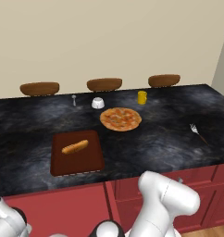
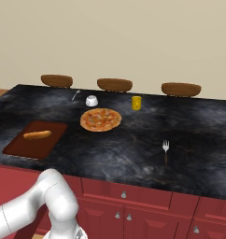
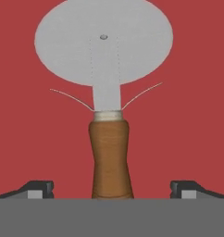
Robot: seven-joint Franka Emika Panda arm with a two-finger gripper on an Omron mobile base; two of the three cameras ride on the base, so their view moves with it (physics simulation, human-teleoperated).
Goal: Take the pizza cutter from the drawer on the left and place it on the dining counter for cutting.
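The black marbled surface is carrying a pizza near its middle and a dark red cutting board at its front edge. The end effector is standing released, its fingers apart on both sides of the pizza cutter, which is lying on a red floor, presumably the drawer's.

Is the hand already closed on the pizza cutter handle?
No, the hand is open: its fingertips stand well apart from the pizza cutter handle between them.
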